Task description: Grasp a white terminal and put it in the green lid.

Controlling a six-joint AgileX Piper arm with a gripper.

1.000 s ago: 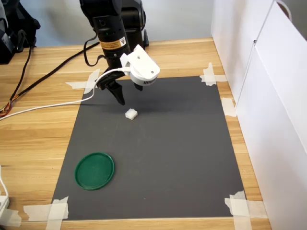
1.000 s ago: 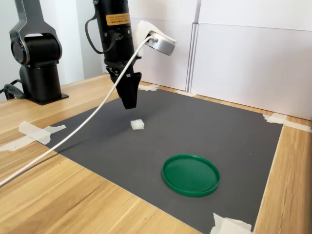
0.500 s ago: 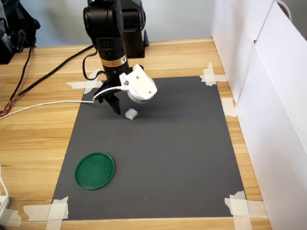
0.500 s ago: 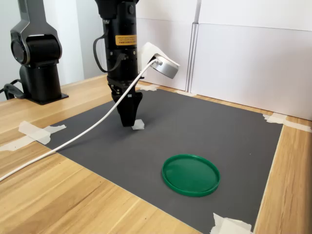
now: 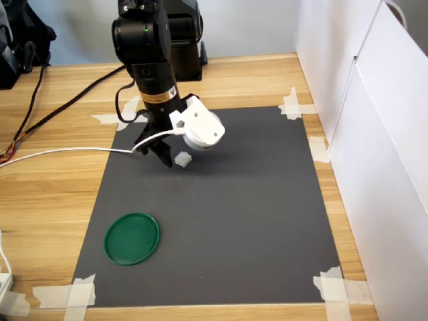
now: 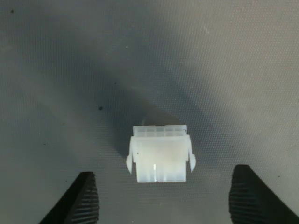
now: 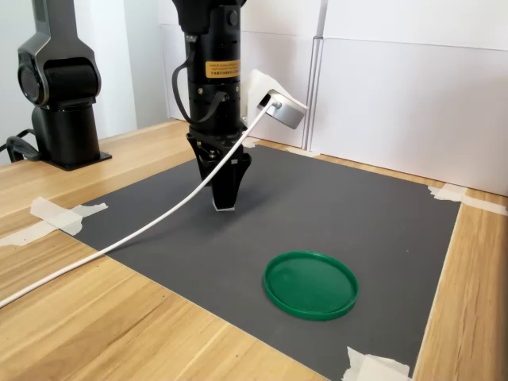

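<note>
The arm stands nearly upright over the dark mat [image 5: 221, 214] on the wooden bench [image 5: 53, 194], its hand [image 6: 163, 198] lowered to the mat with the two ridged fingers [image 6: 86, 198] spread apart on either side of the white terminal [image 6: 160, 154], which lies on the mat untouched between them. A yellow label [image 7: 221, 69] on the arm carries small print too fine to read. The green lid [image 5: 132, 238] lies flat on the mat well apart, toward the first exterior view's lower left.
</note>
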